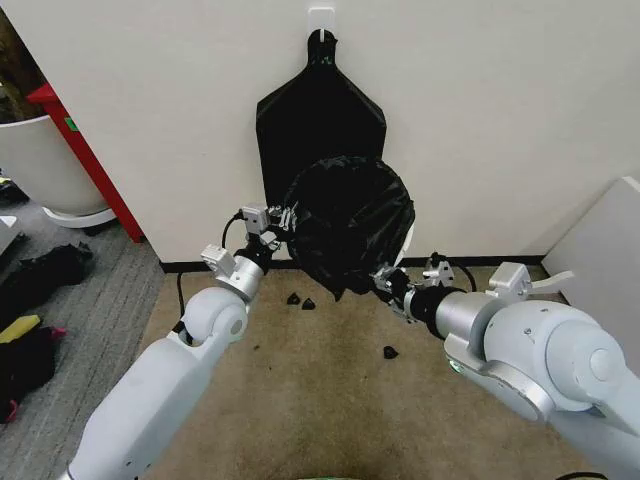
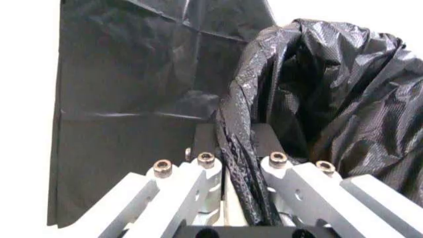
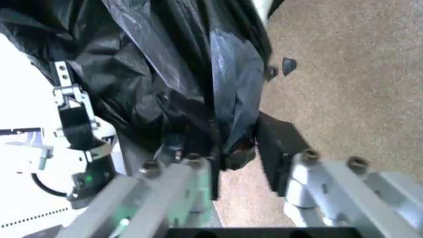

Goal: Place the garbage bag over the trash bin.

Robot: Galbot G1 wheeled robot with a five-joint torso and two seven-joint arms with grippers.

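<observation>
The glossy black garbage bag (image 1: 345,225) bulges in a rounded shape low against the wall. The trash bin is hidden under it. My left gripper (image 1: 283,218) is at the bag's upper left edge, shut on a twisted strand of the plastic (image 2: 238,163), which runs between its fingers (image 2: 205,148). My right gripper (image 1: 385,281) sits lower, at the bag's bottom right, with a thick fold of the bag (image 3: 231,144) pinched between its fingers (image 3: 281,144). In the right wrist view the left gripper (image 3: 73,119) appears beyond the bag.
A flat bunch of black bags (image 1: 320,115) hangs from a wall hook (image 1: 321,20) right behind. Small black scraps (image 1: 302,300) lie on the tan floor. A large white planter pot (image 1: 40,160) and a red post (image 1: 85,150) stand left; a white cabinet (image 1: 600,250) stands right.
</observation>
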